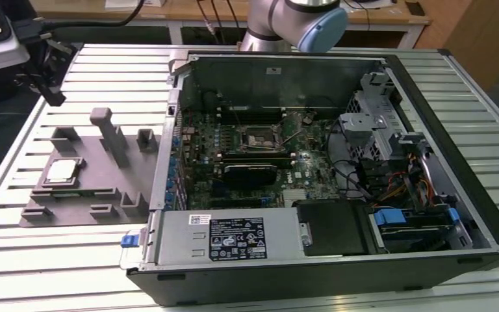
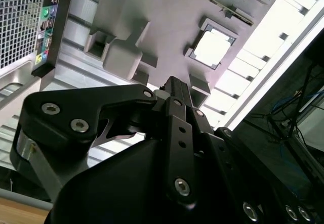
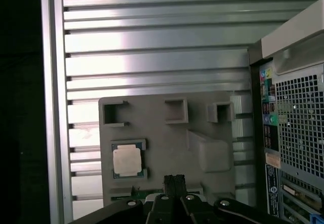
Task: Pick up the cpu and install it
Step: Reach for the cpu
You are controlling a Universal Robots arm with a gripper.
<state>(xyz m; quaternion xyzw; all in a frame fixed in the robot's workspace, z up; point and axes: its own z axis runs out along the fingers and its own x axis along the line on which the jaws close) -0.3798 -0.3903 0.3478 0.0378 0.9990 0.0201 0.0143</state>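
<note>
1. Exterior view: the cpu (image 1: 62,171) lies flat in a nest on the grey fixture (image 1: 93,190). The fixture sits on the bench (image 1: 102,71), at the exterior view's left of the open case (image 1: 336,257). The cpu is well apart from the socket (image 1: 261,138) on the board, so the pick-up step looks to be the one in hand, not yet done.
2. Second wrist view: the hand (image 2: 172,82) hangs above the fixture (image 2: 152,11), apart from the cpu (image 2: 212,47) and touching nothing.
3. First wrist view: the hand (image 3: 174,178) is narrow, its tips pressed together and empty. The cpu (image 3: 126,160) lies near them but not under them. In my judgement, the grasp calls for centring over the chip, parting the tips wider than it, then descending squarely to take its edges.
</note>
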